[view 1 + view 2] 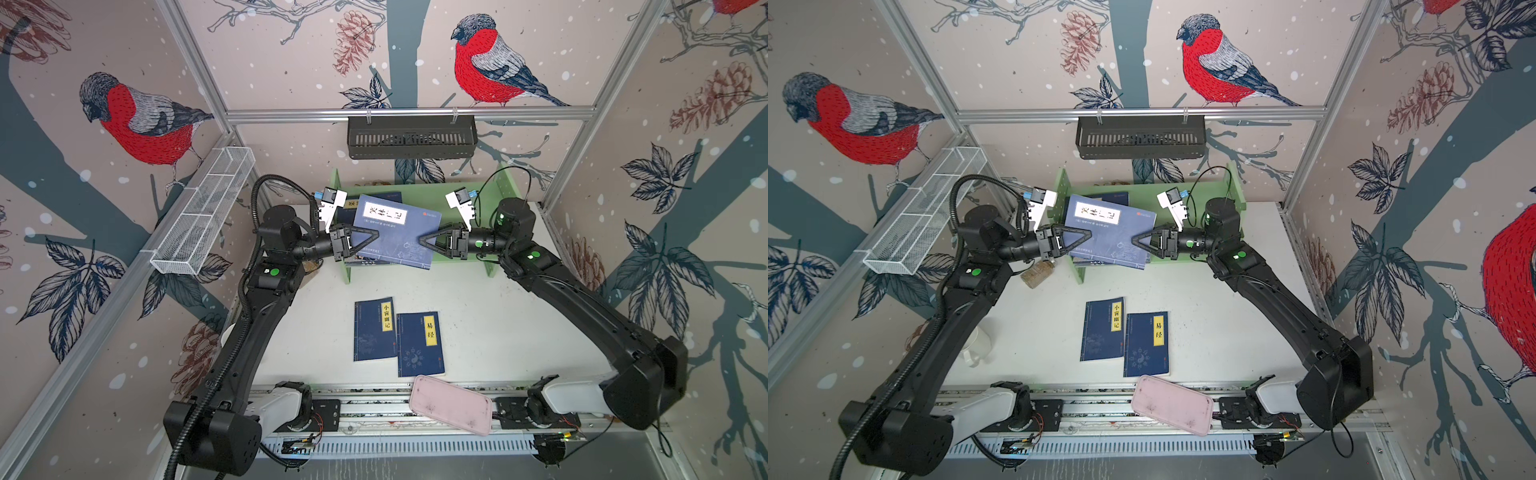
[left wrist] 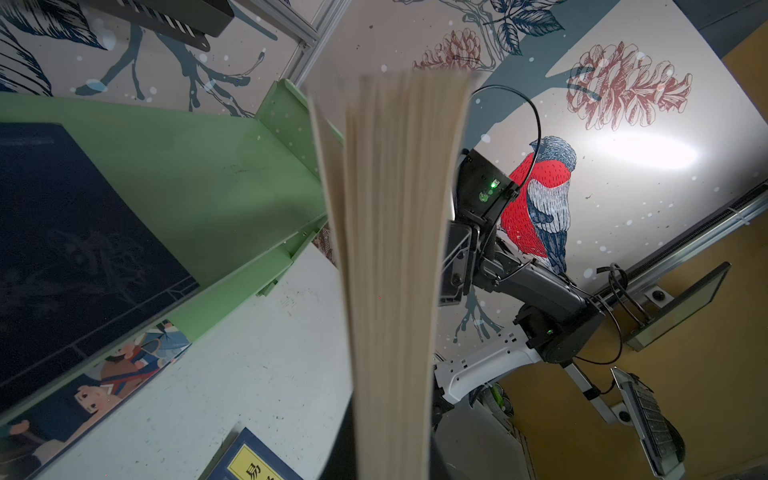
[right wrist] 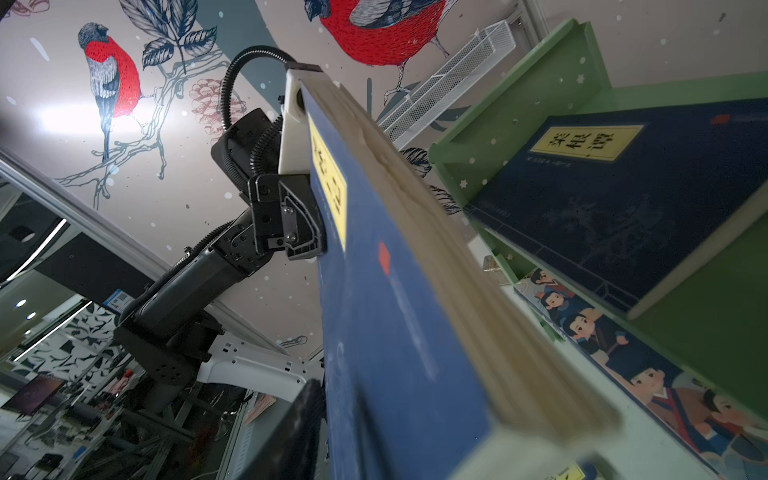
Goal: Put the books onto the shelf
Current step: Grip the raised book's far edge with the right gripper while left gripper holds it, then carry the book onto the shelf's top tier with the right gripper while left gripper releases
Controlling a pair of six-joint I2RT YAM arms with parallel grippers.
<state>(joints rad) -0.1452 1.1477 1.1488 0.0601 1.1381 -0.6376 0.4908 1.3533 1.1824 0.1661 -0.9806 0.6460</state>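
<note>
A blue book with a yellow title label (image 1: 395, 232) (image 1: 1108, 232) hangs tilted above the front of the light green shelf (image 1: 469, 199) (image 1: 1235, 187). My left gripper (image 1: 376, 235) (image 2: 388, 465) is shut on its left edge. My right gripper (image 1: 420, 241) (image 3: 395, 457) is at its right edge, with one finger (image 3: 291, 424) beside the cover and the other hidden. One navy book (image 3: 602, 208) lies on the upper tier. The cartoon book (image 3: 623, 357) (image 2: 104, 382) lies on the lower tier. Two navy books (image 1: 374, 328) (image 1: 419, 343) lie side by side on the table.
A black slotted basket (image 1: 411, 137) hangs on the back wall above the shelf. A white wire mesh basket (image 1: 203, 216) runs along the left wall. A pink tray (image 1: 451, 409) rests on the front rail. A white mug (image 1: 978, 345) stands under the left arm.
</note>
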